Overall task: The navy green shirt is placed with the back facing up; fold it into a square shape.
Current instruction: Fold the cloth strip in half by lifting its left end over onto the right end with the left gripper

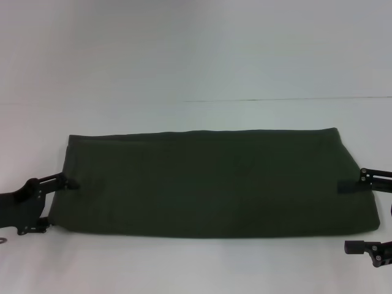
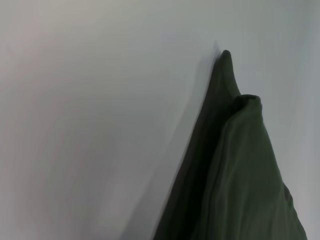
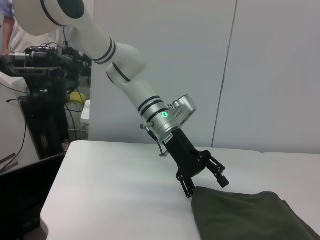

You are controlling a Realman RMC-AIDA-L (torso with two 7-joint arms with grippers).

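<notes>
1. On your left, the left gripper sits at the shirt's left end. Its fingers are spread, one hovering above the cloth near the edge and the other low beside the near corner, apart from the first; they clamp nothing that you can see. The right wrist view shows the same: fingers apart over the shirt's corner.
2. In the middle, the shirt lies flat on the white desk as a long, wide band. No sleeves or collar show, so judge the lengthwise folds as done; the left wrist view shows doubled layers at the end.
3. On your right, the right gripper is at the shirt's right end. Its fingers stand wide apart, the upper one hovering above the cloth edge and the lower off the near corner over bare desk; they hold nothing.
4. What is left, by this reading: the band is far wider than deep, so it is no square yet. You likely need to grip the ends and fold across.
</notes>
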